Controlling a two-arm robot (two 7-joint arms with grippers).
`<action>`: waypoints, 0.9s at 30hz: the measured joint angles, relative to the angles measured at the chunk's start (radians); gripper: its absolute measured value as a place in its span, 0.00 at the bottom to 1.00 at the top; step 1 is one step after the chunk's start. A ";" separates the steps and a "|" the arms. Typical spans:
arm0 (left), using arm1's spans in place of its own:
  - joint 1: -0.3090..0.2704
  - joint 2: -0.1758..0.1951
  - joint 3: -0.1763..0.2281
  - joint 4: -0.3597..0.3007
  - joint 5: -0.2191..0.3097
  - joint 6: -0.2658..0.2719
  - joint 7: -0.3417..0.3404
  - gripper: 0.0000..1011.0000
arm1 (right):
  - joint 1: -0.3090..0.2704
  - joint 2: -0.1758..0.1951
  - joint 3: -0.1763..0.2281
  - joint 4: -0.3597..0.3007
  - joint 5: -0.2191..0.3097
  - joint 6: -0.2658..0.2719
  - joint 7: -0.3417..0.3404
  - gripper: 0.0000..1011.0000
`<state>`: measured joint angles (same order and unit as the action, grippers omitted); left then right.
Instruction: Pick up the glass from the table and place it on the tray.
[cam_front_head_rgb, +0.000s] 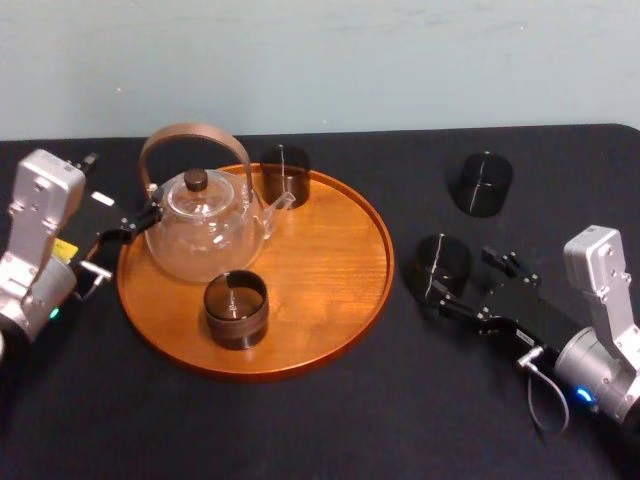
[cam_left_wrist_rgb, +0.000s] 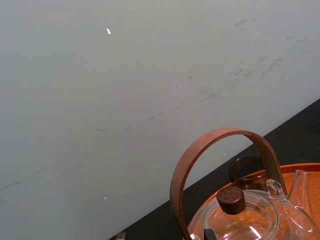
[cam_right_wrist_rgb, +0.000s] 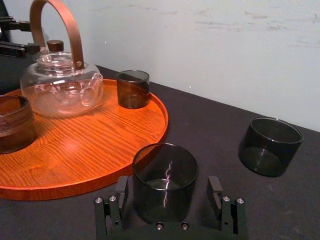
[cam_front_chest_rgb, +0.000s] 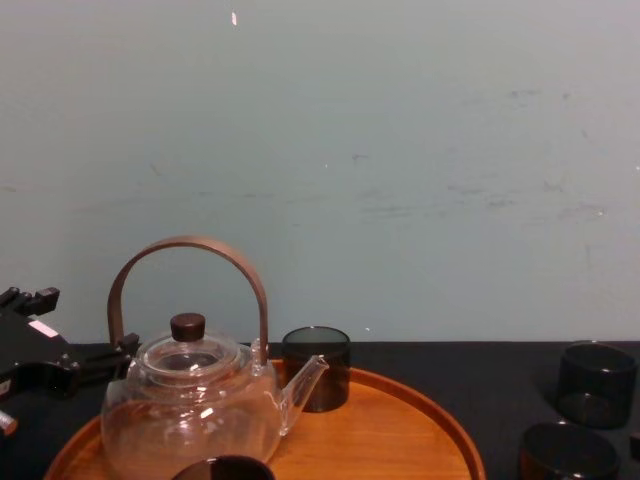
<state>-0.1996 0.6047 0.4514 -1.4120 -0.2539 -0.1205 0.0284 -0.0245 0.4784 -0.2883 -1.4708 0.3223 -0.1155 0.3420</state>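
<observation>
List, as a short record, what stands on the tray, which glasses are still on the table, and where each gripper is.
tray: round, wooden, on the black table
on tray: teapot, back glass, front glass
on table: near glass and far glass, right of the tray
right gripper: open, fingers either side of the near glass
left gripper: by the tray's left rim, beside the teapot

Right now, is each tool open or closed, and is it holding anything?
Left tool: open, by the teapot handle, holding nothing.
Right tool: open around a glass on the table, not gripping it.
</observation>
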 joint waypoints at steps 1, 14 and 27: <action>0.000 0.000 0.000 0.000 0.000 0.000 0.000 1.00 | 0.000 0.000 0.000 0.000 0.000 0.000 0.000 0.99; 0.000 0.000 0.000 0.000 0.000 0.000 0.000 1.00 | 0.075 -0.057 0.007 0.102 -0.002 0.018 0.063 0.99; 0.000 0.000 0.000 0.000 0.000 0.000 0.000 1.00 | 0.146 -0.096 -0.014 0.195 0.020 0.019 0.125 0.99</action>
<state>-0.1995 0.6047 0.4514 -1.4120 -0.2539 -0.1205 0.0283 0.1214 0.3824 -0.3027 -1.2760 0.3427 -0.0965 0.4671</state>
